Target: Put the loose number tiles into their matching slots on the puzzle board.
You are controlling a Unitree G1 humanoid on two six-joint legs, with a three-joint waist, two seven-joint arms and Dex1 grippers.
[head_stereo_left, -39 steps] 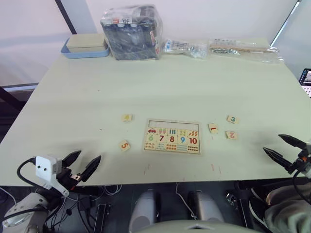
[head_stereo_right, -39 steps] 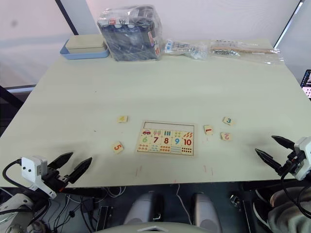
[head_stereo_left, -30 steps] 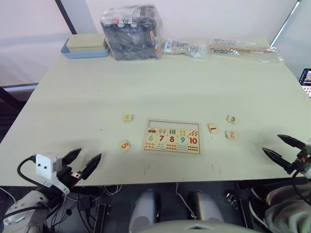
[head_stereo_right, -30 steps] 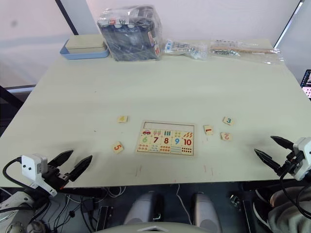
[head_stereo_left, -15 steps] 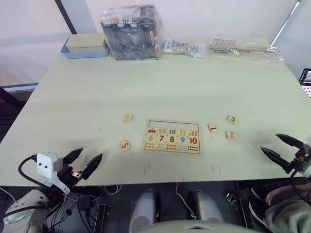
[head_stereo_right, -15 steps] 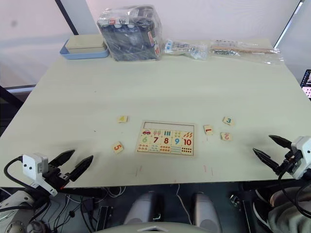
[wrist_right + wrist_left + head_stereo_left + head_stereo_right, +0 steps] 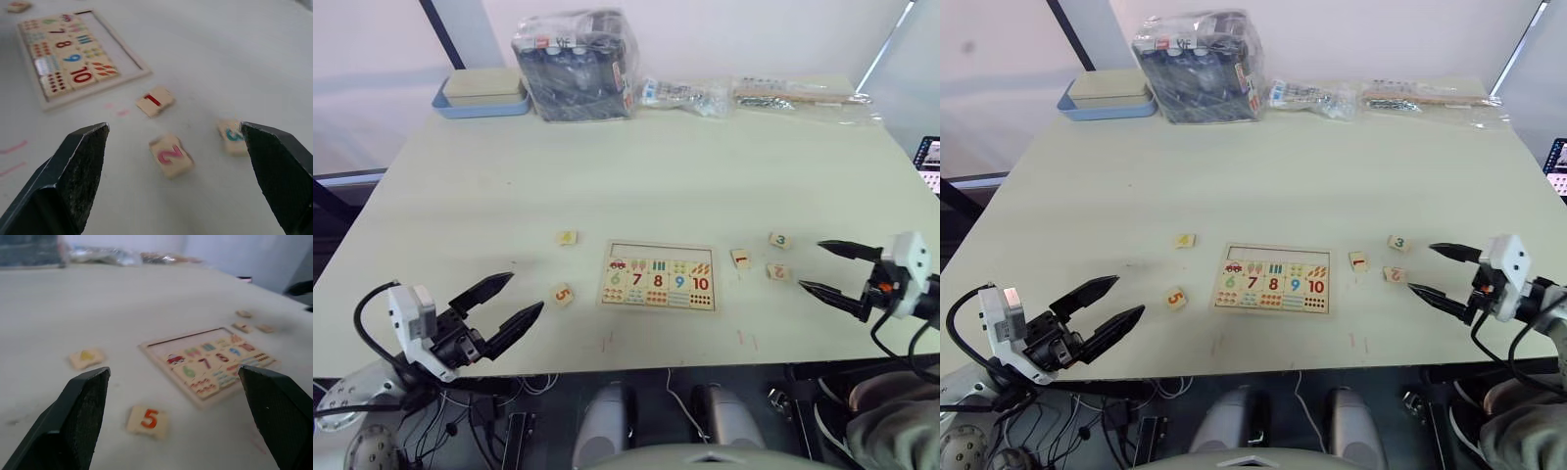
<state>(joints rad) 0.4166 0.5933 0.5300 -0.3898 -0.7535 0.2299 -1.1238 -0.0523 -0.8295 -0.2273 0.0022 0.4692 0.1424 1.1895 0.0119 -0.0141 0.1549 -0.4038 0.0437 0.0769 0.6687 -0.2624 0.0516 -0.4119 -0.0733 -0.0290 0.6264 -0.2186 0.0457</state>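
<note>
The puzzle board [image 7: 659, 275] lies flat near the table's front, and its top row of slots [image 7: 661, 251] is a bare pale strip. Left of the board lie tile 4 [image 7: 567, 237] and tile 5 [image 7: 562, 293]. To the right are tile 1 [image 7: 740, 258], tile 3 [image 7: 780, 240] and tile 2 [image 7: 777, 271]. My left gripper [image 7: 524, 293] is open just left of tile 5 [image 7: 149, 419], holding nothing. My right gripper [image 7: 811, 264] is open just right of tile 2 [image 7: 170, 155] and tile 3 [image 7: 232, 137], also holding nothing.
At the table's far edge stand a blue tray [image 7: 484, 93] with a pale lid, a clear bag of dark items [image 7: 576, 64] and two flat plastic packets [image 7: 685, 95] [image 7: 798, 95]. The table's front edge [image 7: 636, 364] runs just behind both grippers.
Both grippers have come forward from the table's front edge. The left has moved toward tile 5, the right toward tiles 2 and 3. Both stay open, and no tile has moved.
</note>
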